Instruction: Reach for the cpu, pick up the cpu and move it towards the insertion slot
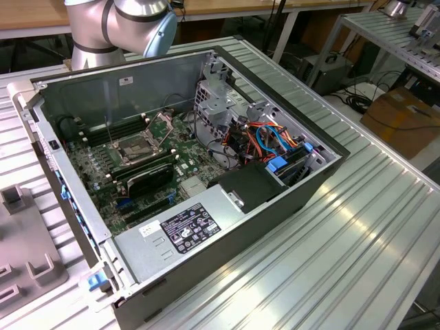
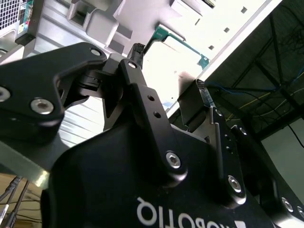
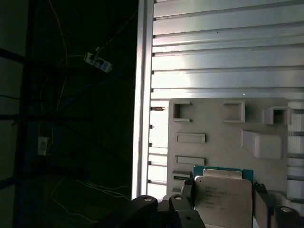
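The cpu (image 3: 222, 195) is a square chip with a silver lid and a green edge, lying on a grey fixture plate (image 3: 213, 118) on the ribbed metal table. My gripper (image 3: 223, 202) is right over it, open, with one black finger (image 3: 186, 191) on each side of the chip, close to its edges. In the second wrist view the cpu (image 2: 178, 59) shines between the same fingers of the gripper (image 2: 168, 66). The insertion slot (image 1: 134, 148) is the square socket on the motherboard inside the open computer case, its steel plate (image 1: 162, 124) hinged up.
The case (image 1: 227, 227) holds memory slots, a black card (image 1: 148, 180), a power supply (image 1: 182, 230) and cable bundles (image 1: 268, 141). The arm's silver joints (image 1: 120, 20) rise behind it. The same grey fixture (image 1: 27, 268) lies at the exterior view's left. The table edge (image 3: 142, 95) runs beside the fixture plate.
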